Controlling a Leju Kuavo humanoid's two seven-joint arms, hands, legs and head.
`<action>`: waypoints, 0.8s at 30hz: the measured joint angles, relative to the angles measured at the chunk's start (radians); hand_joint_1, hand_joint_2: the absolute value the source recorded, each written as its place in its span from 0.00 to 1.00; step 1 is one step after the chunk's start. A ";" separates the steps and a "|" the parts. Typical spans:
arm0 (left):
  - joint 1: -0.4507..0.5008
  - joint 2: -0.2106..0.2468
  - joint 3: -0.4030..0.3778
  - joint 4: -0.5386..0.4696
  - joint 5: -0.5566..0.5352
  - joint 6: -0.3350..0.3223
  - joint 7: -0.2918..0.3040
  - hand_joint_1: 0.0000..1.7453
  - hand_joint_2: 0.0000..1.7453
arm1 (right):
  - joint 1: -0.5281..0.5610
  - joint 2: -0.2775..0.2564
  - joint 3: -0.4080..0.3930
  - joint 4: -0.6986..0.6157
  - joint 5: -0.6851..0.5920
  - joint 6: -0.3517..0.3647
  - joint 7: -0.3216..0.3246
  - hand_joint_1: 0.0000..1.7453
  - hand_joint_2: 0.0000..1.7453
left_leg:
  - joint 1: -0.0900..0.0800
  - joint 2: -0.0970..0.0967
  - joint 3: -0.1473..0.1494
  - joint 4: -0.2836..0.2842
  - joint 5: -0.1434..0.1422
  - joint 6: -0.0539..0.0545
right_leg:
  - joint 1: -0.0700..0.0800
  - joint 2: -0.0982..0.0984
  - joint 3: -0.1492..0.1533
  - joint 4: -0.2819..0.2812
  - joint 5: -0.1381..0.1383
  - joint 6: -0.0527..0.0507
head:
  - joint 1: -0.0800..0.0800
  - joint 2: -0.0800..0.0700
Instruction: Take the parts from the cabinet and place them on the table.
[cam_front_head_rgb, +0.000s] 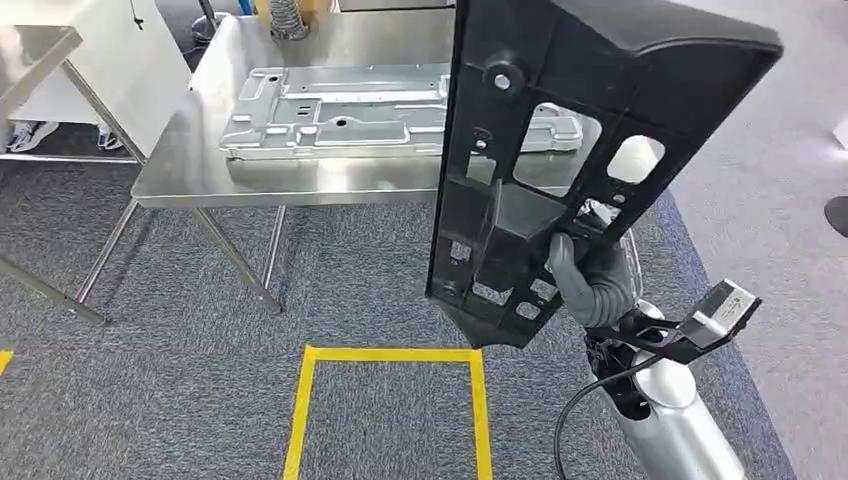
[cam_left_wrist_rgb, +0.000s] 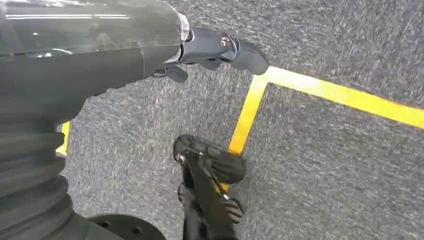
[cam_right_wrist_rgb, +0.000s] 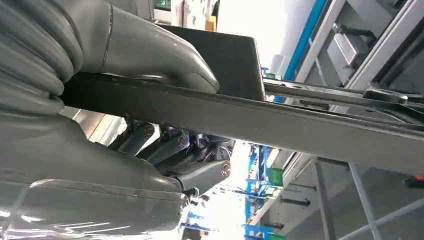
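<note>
Right hand (cam_front_head_rgb: 590, 285) is gripping the black plastic panel (cam_front_head_rgb: 560, 150) near its bottom edge, upright, just in front of the steel surface (cam_front_head_rgb: 200, 150). Left hand (cam_left_wrist_rgb: 220, 50) hangs empty. I'd lay it down beside the grey metal plate (cam_front_head_rgb: 350, 115), not on it.

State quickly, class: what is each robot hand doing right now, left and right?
Left hand: holds nothing, hanging over the carpet; fingers are open.
Right hand: grips the black plastic part, held upright before the steel table.
</note>
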 joint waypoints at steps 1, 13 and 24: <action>0.001 0.000 0.000 0.000 0.000 0.000 0.000 0.00 1.00 | 0.000 0.000 0.000 0.000 0.000 0.000 0.000 1.00 1.00 | 0.000 0.000 0.018 -0.064 0.054 0.004 | 0.001 0.002 0.011 0.000 -0.007 0.001 | 0.000 0.000; -0.001 -0.002 0.000 0.000 0.000 0.004 0.001 0.00 1.00 | 0.018 0.001 -0.013 0.004 -0.001 0.015 -0.028 1.00 1.00 | -0.004 -0.002 0.138 -0.305 0.134 0.061 | 0.001 0.001 -0.111 0.275 -0.148 0.052 | 0.007 0.000; 0.004 -0.006 0.000 0.000 -0.012 0.000 -0.003 0.00 1.00 | 0.044 -0.032 -0.052 -0.045 -0.060 0.020 -0.026 1.00 1.00 | -0.010 -0.004 0.200 -0.308 0.065 0.018 | 0.003 0.002 -0.040 -0.002 0.035 0.013 | 0.001 0.000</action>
